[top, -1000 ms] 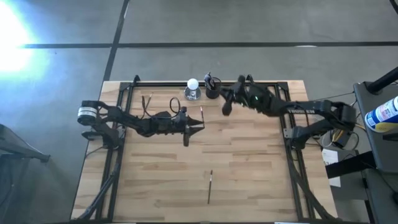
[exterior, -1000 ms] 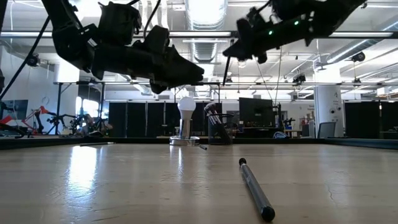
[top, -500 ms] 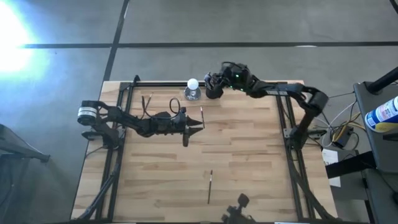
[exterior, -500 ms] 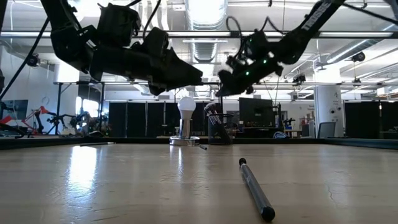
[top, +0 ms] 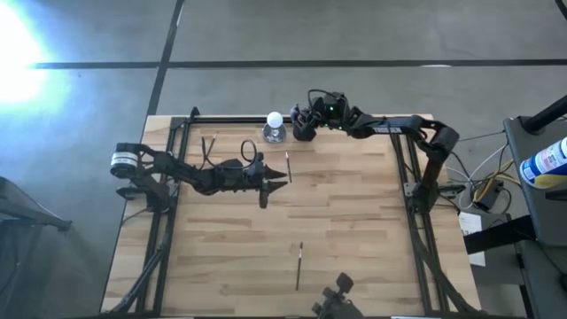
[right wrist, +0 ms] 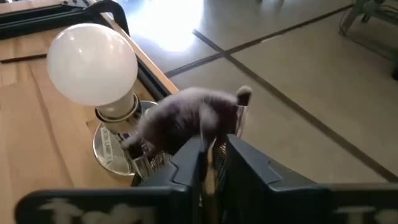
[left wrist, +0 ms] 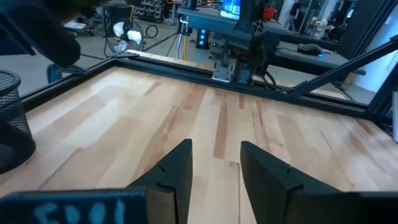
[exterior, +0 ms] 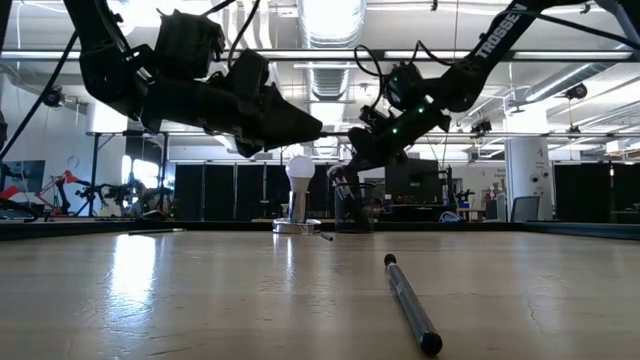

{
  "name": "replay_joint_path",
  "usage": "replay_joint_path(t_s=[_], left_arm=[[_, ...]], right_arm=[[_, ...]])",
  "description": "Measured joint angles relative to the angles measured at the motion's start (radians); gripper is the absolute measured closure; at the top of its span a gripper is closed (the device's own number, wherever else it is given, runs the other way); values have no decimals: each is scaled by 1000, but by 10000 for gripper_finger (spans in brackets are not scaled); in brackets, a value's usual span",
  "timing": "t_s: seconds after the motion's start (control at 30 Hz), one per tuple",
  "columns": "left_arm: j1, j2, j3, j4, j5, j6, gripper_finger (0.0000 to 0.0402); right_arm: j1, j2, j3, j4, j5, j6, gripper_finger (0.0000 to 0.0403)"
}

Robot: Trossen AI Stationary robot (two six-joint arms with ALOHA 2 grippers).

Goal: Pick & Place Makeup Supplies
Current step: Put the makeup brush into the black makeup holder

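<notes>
High view: the right pincer (top: pixel 307 116) is held over the black cup (top: pixel 302 130) at the far edge of the wooden counter (top: pixel 354 221), just right of the white bulb (top: pixel 275 120). The left pincer (top: pixel 282 180) hovers near the counter's middle, its fingers apart and empty. One brush (top: pixel 299 266) lies alone near the front edge; another (top: pixel 287 166) lies just beyond the left pincer, and one more (top: pixel 209 146) lies at the far left.

Low view: the lone brush (exterior: pixel 410 302) is seen lying flat in the foreground, and brush handles stand in the cup (exterior: pixel 352 212).

Right wrist view: the fingers (right wrist: pixel 245 165) are seen nearly together on a thin handle above the cup, beside a fluffy brush head (right wrist: pixel 183 118).

Left wrist view: bare counter is seen between the parted fingers (left wrist: pixel 174 171).
</notes>
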State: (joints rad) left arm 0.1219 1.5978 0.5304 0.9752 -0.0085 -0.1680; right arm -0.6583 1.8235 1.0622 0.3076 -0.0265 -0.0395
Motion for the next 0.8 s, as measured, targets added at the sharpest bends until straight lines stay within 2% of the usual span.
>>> replay_joint_path(t_s=[0.23,0.43,0.63,0.8], left_arm=[[1,0,0,0,-20,-2,273],[1,0,-29,18,-20,-10,278],[1,0,-98,78,-35,-44,312],[2,0,-123,81,-73,-41,346]], right_arm=[[-1,-3,0,-21,2,14,292],[-1,-50,-1,-75,4,14,284],[20,-164,-16,-237,12,14,331],[114,-272,-126,-251,55,64,387]])
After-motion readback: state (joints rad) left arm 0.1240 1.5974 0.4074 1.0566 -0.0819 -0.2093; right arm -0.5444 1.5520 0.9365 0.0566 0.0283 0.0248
